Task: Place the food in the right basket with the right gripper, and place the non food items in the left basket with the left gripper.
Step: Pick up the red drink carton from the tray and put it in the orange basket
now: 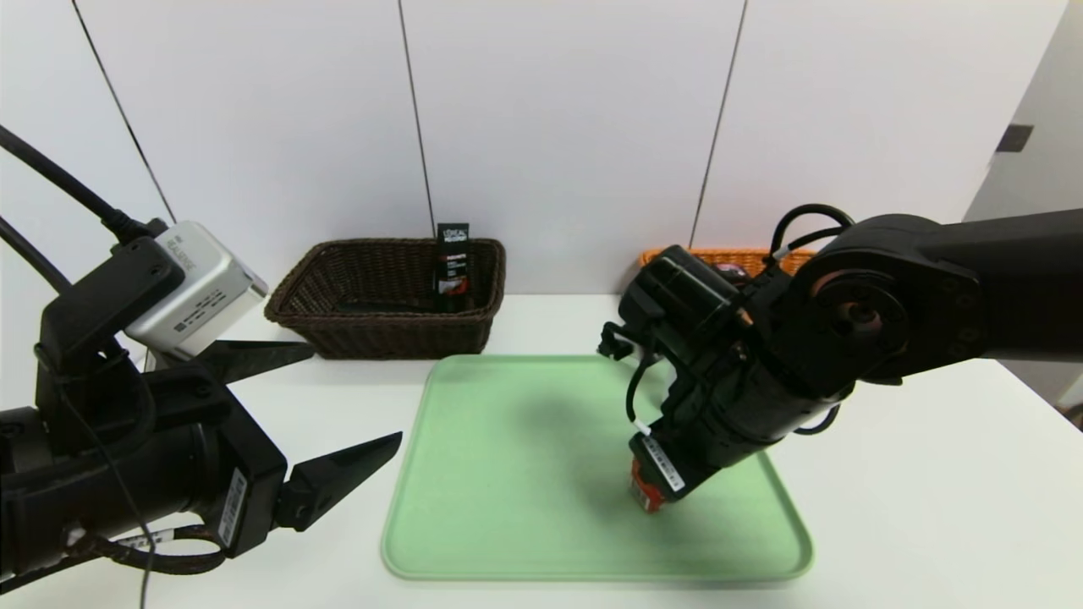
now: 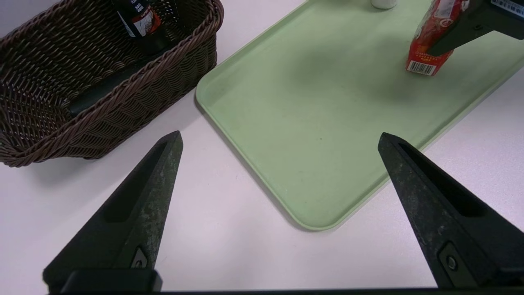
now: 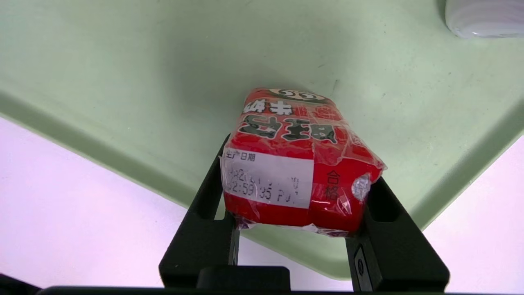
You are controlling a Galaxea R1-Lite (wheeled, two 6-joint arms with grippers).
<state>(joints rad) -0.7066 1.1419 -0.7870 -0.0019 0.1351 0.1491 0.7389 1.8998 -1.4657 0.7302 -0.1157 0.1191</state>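
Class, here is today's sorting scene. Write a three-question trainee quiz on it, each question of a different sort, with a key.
1. True or false: the right hand is shut on the red drink carton.
2. Which basket holds the black tube? A) dark brown basket B) orange basket
3. Fill in: the carton stands on the green ____.

Key: 1 true; 2 A; 3 tray. The left hand waits open beside the tray.
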